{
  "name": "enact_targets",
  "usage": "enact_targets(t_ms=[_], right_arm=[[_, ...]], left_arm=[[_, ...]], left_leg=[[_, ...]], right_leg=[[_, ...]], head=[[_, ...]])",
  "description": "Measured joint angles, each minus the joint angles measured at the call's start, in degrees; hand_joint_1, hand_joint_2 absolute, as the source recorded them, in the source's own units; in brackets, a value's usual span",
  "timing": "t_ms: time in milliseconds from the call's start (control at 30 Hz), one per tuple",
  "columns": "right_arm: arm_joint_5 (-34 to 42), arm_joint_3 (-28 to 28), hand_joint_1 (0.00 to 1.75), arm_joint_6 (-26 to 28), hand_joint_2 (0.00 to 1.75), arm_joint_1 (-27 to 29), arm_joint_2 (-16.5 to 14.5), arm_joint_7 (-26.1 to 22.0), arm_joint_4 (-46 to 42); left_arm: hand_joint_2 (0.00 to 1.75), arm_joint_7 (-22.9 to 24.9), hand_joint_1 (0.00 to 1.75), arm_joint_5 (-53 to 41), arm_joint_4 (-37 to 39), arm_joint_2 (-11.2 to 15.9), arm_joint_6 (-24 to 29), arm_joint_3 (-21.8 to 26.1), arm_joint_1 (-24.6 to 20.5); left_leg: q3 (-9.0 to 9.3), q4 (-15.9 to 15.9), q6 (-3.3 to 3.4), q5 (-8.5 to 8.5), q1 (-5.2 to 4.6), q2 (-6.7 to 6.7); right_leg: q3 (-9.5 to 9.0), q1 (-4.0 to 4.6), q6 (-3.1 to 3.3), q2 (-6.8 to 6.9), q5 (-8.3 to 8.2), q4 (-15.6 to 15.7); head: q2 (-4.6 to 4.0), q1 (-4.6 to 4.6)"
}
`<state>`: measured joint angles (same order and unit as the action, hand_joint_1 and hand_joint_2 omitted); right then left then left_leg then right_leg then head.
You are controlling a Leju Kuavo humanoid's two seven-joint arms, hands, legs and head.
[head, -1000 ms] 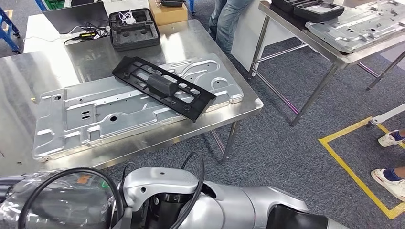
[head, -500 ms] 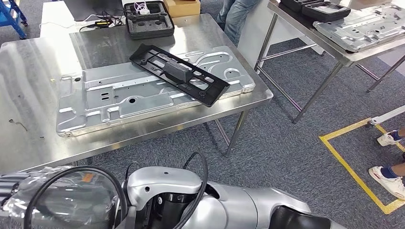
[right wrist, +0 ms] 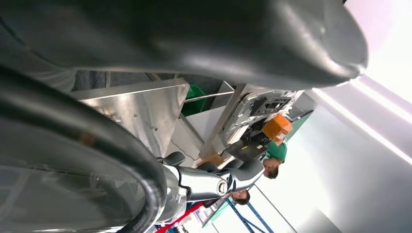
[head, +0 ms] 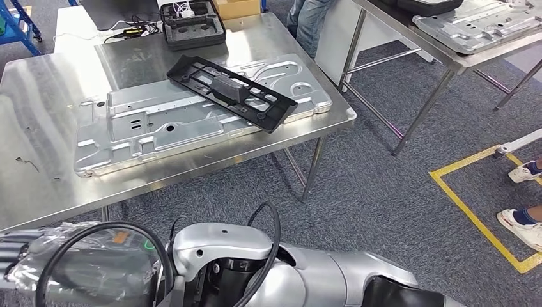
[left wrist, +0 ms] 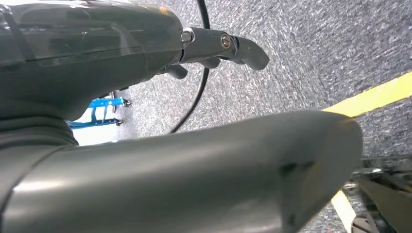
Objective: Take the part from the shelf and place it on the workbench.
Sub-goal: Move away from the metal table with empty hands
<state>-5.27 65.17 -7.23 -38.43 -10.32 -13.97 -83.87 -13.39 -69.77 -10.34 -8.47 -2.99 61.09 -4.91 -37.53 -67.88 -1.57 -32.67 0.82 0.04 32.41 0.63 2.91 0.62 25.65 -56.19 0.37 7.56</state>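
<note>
A long black plastic part [head: 230, 93] lies slantwise on a large stamped silver metal plate [head: 147, 128] on the steel workbench [head: 38, 173] ahead of me. Both arms hang low beside my body, far from the bench. In the left wrist view my left hand [left wrist: 184, 184] has its thick thumb apart from the darker fingers [left wrist: 233, 46], with nothing between them and grey carpet behind. In the right wrist view my right hand [right wrist: 194, 39] likewise holds nothing, its fingers [right wrist: 214, 179] spread away from the thumb.
A black foam case [head: 192, 25] and a cardboard box [head: 240, 7] sit at the bench's far end. A second steel table [head: 447, 61] with another metal plate [head: 479, 25] stands to the right. A person's legs [head: 310, 22] and shoes [head: 524, 227] are nearby, by yellow floor tape [head: 473, 214].
The whole head view has shifted, so the camera moved: the bench now sits further right and higher in the picture. The part and plate lie the same on the bench.
</note>
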Motion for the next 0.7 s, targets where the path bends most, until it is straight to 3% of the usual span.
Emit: enact_targets(t_ms=[67,100,133,200,233,267,367,433,533,567,600,633,700], right_arm=[[0.0,0.01,0.0,0.0,0.0,0.11,0.0,0.0,0.0],[0.0,0.01,0.0,0.0,0.0,0.15,0.0,0.0,0.0],[0.0,0.01,0.0,0.0,0.0,0.19,0.0,0.0,0.0],[0.0,0.01,0.0,0.0,0.0,0.21,-0.01,0.0,-0.01],[0.01,0.01,0.0,0.0,0.0,0.22,-0.02,0.0,-0.02],[0.01,0.01,0.0,0.0,0.0,0.23,-0.02,-0.01,-0.03],[0.04,0.01,0.0,0.0,0.0,0.26,-0.01,-0.02,-0.04],[0.04,0.0,0.0,0.0,0.0,0.24,0.02,-0.02,-0.04],[0.04,0.0,0.0,0.0,0.0,0.28,0.04,-0.01,-0.04],[0.04,0.01,0.0,0.0,0.0,0.3,0.04,-0.01,-0.04],[0.04,0.01,0.0,0.0,0.0,0.3,0.05,0.0,-0.04],[0.04,0.01,0.0,0.0,0.0,0.3,0.05,-0.01,-0.04],[0.04,0.01,0.0,0.0,0.0,0.25,0.03,-0.02,-0.04]], left_arm=[[0.0,0.0,0.0,0.0,0.0,0.08,0.0,0.0,0.02],[0.0,0.0,0.0,0.0,-0.01,0.15,0.01,0.0,0.03],[0.0,0.0,0.0,0.0,-0.02,0.2,0.01,0.0,0.02],[0.0,-0.01,0.0,0.0,-0.03,0.32,0.02,-0.01,-0.01],[0.0,-0.01,0.0,0.0,-0.03,0.35,0.02,-0.01,-0.02],[0.0,-0.01,0.0,0.01,-0.03,0.36,0.02,-0.01,-0.01],[0.0,0.01,0.0,0.13,-0.02,0.36,0.03,0.0,0.08],[0.0,0.01,0.0,0.2,-0.03,0.36,0.07,0.02,0.03],[0.0,0.01,0.0,0.2,-0.04,0.36,0.09,0.02,-0.03],[0.0,0.01,0.0,0.2,-0.04,0.36,0.09,0.02,-0.01],[0.0,0.01,0.0,0.2,-0.04,0.36,0.08,0.02,0.0],[0.0,0.01,0.0,0.2,-0.04,0.36,0.08,0.02,0.0],[0.0,0.01,0.0,0.2,-0.04,0.36,0.08,0.02,-0.01]], left_leg=[[-1.77,-6.07,-0.39,-2.72,0.25,0.0],[-1.34,-6.27,-0.59,-2.49,0.4,0.01],[0.24,-4.06,-0.78,-1.27,0.61,0.02],[4.7,3.65,-1.1,1.51,1.01,-0.04],[6.13,6.5,-0.99,2.34,1.06,-0.17],[6.67,7.92,-0.75,2.65,1.02,-0.3],[6.0,8.0,0.6,3.33,0.8,-0.44],[5.36,8.16,1.53,4.13,0.92,-0.29],[3.78,8.19,2.04,5.38,0.95,-0.08],[3.23,8.17,2.01,5.77,0.94,-0.02],[2.73,8.16,1.94,6.15,0.94,0.02],[2.3,8.15,1.84,6.51,0.95,0.02],[1.7,8.16,1.48,7.16,0.99,-0.08]], right_leg=[[0.84,0.01,-0.12,0.0,-0.47,-0.23],[1.27,-0.05,-0.24,-0.01,-0.65,-0.46],[1.68,-0.15,-0.39,-0.02,-0.77,-0.78],[2.5,-0.22,-0.76,-0.02,-0.89,-1.69],[2.91,-0.17,-0.97,-0.03,-0.97,-2.17],[3.27,-0.09,-1.24,-0.04,-1.12,-2.52],[3.87,-0.15,-2.21,-0.06,-1.69,-2.79],[4.82,-0.37,-2.77,-0.13,0.21,-4.61],[8.5,-0.88,-3.26,-0.2,7.01,-14.83],[9.21,-1.01,-3.34,-0.2,8.33,-17.69],[8.91,-1.08,-3.38,-0.2,8.57,-18.56],[7.46,-1.12,-3.37,-0.2,7.89,-17.16],[1.93,-1.12,-3.16,-0.2,5.44,-9.14]], head=[[0.0,-0.03],[0.0,-0.04],[0.0,-0.04],[0.0,-0.07],[0.0,-0.07],[0.0,-0.06],[0.0,-0.12],[0.0,-0.13],[0.0,0.04],[0.0,0.04],[0.0,0.04],[0.0,0.03],[0.0,0.04]])
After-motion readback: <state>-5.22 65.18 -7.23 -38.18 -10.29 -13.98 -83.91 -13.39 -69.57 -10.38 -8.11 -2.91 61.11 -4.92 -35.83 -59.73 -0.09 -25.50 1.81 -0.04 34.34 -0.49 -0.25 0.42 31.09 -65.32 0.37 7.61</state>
